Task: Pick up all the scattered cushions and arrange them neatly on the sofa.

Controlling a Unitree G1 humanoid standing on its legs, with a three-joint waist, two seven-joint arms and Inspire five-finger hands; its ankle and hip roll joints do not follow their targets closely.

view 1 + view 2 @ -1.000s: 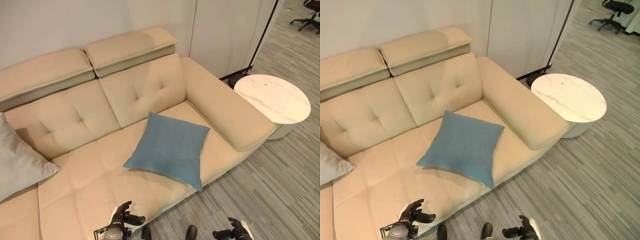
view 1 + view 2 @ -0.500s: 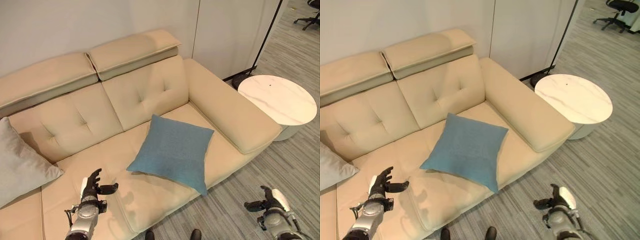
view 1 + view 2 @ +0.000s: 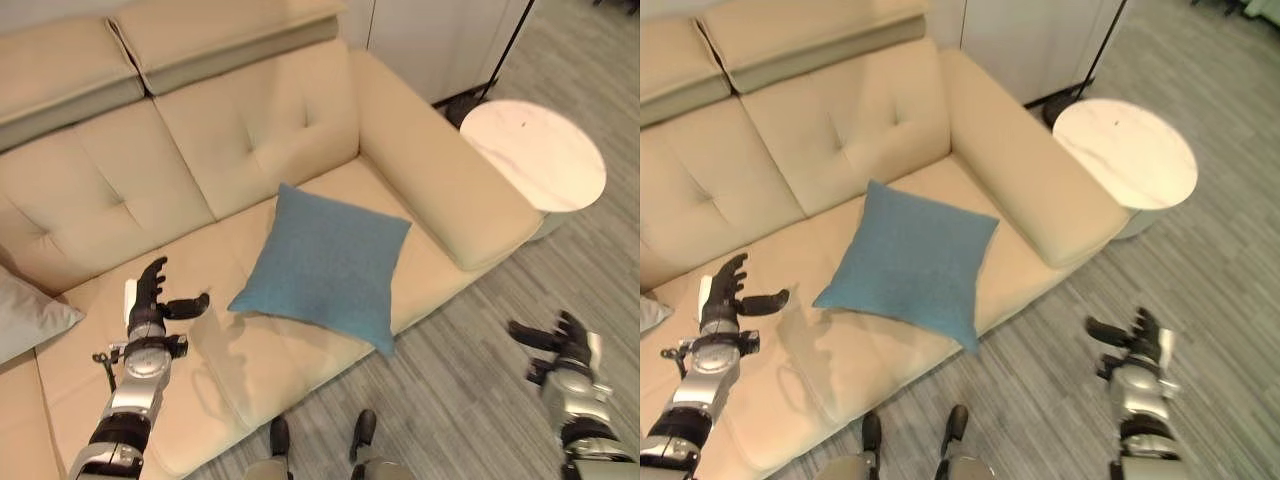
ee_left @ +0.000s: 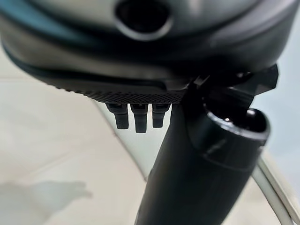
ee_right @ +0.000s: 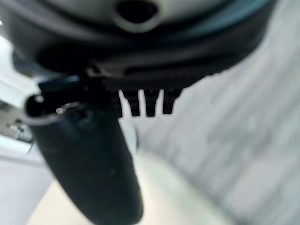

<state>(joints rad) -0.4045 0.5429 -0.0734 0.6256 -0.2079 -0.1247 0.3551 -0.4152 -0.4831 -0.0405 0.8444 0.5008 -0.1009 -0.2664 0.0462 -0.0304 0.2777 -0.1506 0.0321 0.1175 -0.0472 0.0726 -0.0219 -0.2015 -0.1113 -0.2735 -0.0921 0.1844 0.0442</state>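
Blue cushion (image 3: 325, 263) lies flat on the sofa (image 3: 260, 140) seat, centre of frame, one corner poking over the front edge of the seat at lower centre. Not propped against the backrest, so it reads as dropped rather than arranged; probably the piece to grab and stand up. A grey cushion (image 3: 28, 318) shows at the left edge, partly cut off, leaning on the seat near the backrest.

Left hand (image 3: 150, 305) is over the seat at lower left, just beside the blue cushion's left corner but apart from it; fingers straight and spread, thumb stuck out toward the cushion, holding nothing. Looks like a reach being set up. Right hand (image 3: 562, 340) hangs over the floor at lower right, well apart from the sofa, fingers splayed, empty. Likely raised to take the cushion's other side, judging from the pose.

Sofa is beige, tufted leather-like, two raised headrests along the top of frame, broad armrest running to the right. Round white marble-look side table (image 3: 532, 153) at upper right, just beside the armrest. Floor (image 3: 470, 420) is grey striped carpet. Pale wall panels at top right.
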